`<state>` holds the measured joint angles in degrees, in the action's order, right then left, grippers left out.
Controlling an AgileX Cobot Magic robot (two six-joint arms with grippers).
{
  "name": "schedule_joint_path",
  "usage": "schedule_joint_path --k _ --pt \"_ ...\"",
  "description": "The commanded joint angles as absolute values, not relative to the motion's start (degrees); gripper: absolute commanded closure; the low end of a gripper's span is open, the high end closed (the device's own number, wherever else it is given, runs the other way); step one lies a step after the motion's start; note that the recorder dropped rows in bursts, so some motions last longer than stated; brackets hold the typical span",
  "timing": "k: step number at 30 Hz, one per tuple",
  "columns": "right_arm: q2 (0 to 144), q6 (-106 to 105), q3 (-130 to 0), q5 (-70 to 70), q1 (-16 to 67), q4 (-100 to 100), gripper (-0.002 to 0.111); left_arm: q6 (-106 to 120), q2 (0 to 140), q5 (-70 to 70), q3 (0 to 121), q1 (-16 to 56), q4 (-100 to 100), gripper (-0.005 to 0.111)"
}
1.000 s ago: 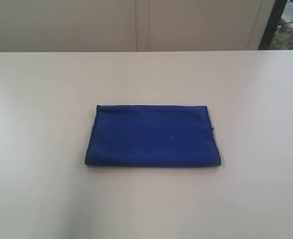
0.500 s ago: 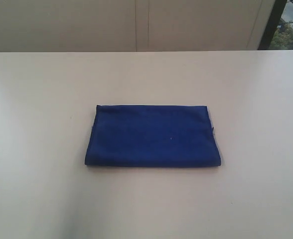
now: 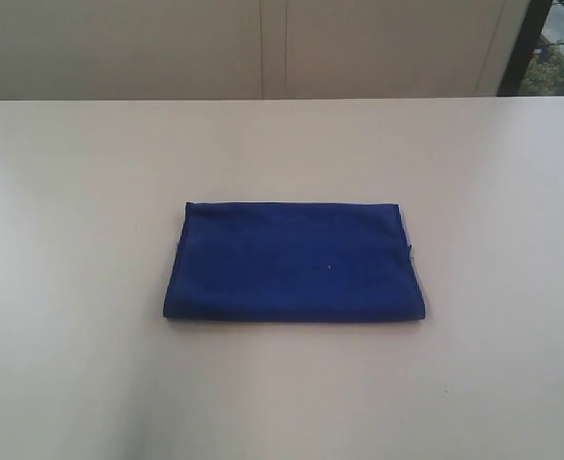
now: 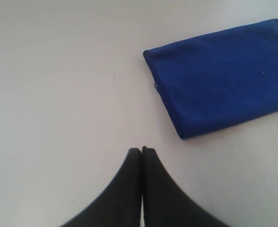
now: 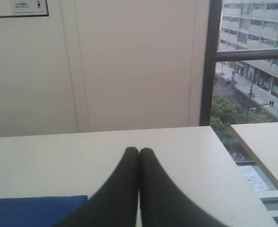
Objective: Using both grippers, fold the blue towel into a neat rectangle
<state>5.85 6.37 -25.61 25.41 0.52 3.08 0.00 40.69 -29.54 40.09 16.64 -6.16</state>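
While the blue towel (image 3: 293, 261) lies flat near the middle of the pale bench (image 3: 61, 192), both grippers sit away from it. The towel is folded into a tidy rectangle, with its long sides running across the exterior view and its edges lined up well. 1 tiny white speck (image 3: 330, 265) sits on its top face, and a tiny pale tag (image 4: 155, 85) sticks out at 1 short end. The left gripper (image 4: 142, 149) hangs over bare bench, near that short end of the towel but apart from it. Its 2 black fingers (image 4: 125, 194) are pressed together with no gap at the tips, and they hold nothing. The right gripper (image 5: 139, 150) points out across the bench toward a cream wall (image 5: 129, 66). Its 2 fingers are pressed tight together too, and they are empty. A strip of the blue cloth shows just past those fingers in the right wrist view. A small sign (image 5: 29, 6) is fixed to the wall. Beside the wall there is a dark window frame (image 5: 210, 61), and through the glass you can see grey buildings (image 5: 257, 28), green trees (image 5: 226, 113) and a street (image 5: 252, 90). Another pale tabletop (image 5: 266, 146) stands near the window.
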Motion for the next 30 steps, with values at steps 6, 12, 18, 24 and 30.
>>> schedule_joint_path --k 6,12,18,24,30 --pt "0.6 5.8 -21.7 27.0 -1.0 3.1 0.108 0.0 40.1 -30.0 39.7 16.7 -6.3 0.107" --pt "0.6 4.8 -21.3 27.1 -1.0 4.6 0.108 0.0 40.1 -30.0 39.7 16.7 -6.3 0.107" --pt "0.6 1.6 -20.1 26.8 -1.0 4.4 0.108 0.0 40.1 -30.0 39.7 16.7 -6.3 0.107" --pt "0.6 1.6 -16.0 25.5 -1.0 2.1 0.108 0.0 40.1 -30.0 39.7 16.7 -6.3 0.107" --pt "0.6 1.7 -9.9 23.4 -1.0 -0.6 0.108 0.0 40.1 -30.0 39.7 16.7 -6.3 0.107"
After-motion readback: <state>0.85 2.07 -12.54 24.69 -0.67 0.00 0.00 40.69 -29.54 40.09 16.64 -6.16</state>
